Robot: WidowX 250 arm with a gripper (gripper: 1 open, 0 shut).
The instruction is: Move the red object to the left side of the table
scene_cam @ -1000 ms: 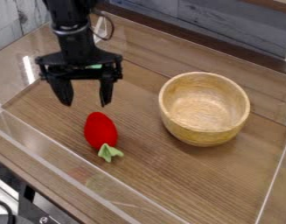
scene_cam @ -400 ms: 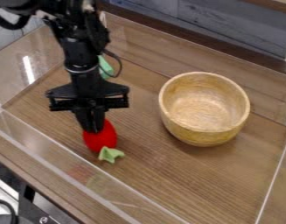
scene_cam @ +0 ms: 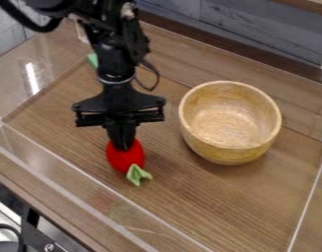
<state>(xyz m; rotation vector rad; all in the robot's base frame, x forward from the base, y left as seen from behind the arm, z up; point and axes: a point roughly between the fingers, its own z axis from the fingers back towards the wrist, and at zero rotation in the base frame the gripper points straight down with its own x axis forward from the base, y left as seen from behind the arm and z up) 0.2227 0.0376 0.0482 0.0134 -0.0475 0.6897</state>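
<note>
The red object (scene_cam: 125,156), a small red strawberry with a green leafy cap (scene_cam: 137,174), lies on the brown wood-grain table (scene_cam: 229,202) near the front, left of centre. My gripper (scene_cam: 121,141) points straight down onto its top. The black fingers are drawn together and pinch the upper end of the red object, which still rests on the tabletop. The fingertips hide the berry's top.
A wooden bowl (scene_cam: 230,148) stands to the right of the gripper, close to its crossbar. Clear acrylic walls (scene_cam: 65,177) edge the table at the front and sides. Bare wood stretches to the left of the arm (scene_cam: 32,98).
The gripper has come down and to the right onto the red object, and its fingers have gone from wide open to shut. The berry has shifted slightly right.
</note>
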